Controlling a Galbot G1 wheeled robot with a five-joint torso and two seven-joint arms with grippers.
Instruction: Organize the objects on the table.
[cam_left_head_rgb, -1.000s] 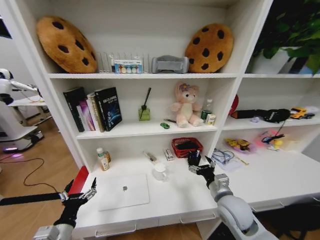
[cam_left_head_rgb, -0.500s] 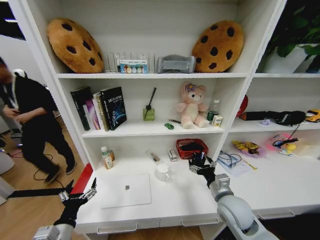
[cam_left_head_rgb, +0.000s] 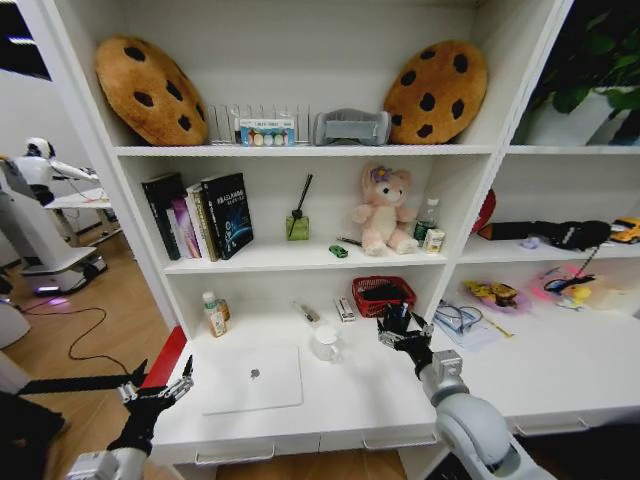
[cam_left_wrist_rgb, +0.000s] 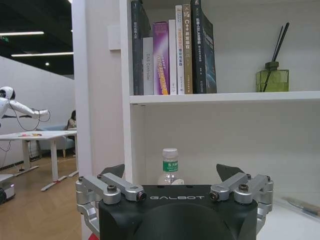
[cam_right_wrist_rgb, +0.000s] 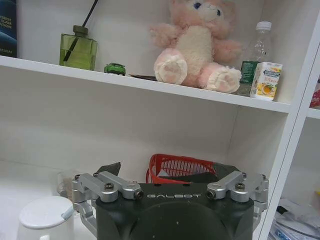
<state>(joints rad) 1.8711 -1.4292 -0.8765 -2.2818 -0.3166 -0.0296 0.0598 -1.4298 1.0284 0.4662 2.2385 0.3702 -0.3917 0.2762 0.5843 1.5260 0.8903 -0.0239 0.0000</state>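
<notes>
Item 1: left end effector (cam_left_head_rgb: 157, 392). I see it low at the left front corner of the worktop (cam_left_head_rgb: 350, 395), fingers spread, holding nothing.

Item 2: right end effector (cam_left_head_rgb: 402, 330). It hangs over the worktop just in front of the red mesh basket (cam_left_head_rgb: 378, 294), fingers spread and empty. My right wrist view puts the basket directly ahead and the white mug (cam_right_wrist_rgb: 44, 218) off to one side.

Item 3: silver laptop (cam_left_head_rgb: 251, 379). Closed, flat on the worktop, left of centre, near the front edge.

Item 4: white mug, standing just to the right of the laptop's right rear corner.

Item 5: white-capped bottle (cam_left_head_rgb: 213, 315). Upright at the back left of the worktop; my left wrist view shows it straight ahead between the spread fingers, well apart from them.

Item 6: green toy car (cam_left_head_rgb: 338, 251). On the shelf above the worktop, between the green diffuser jar (cam_left_head_rgb: 297, 226) and the pink plush toy (cam_left_head_rgb: 383, 211).

Item 7: 3 shallow drawers along the worktop front, all closed.
</notes>
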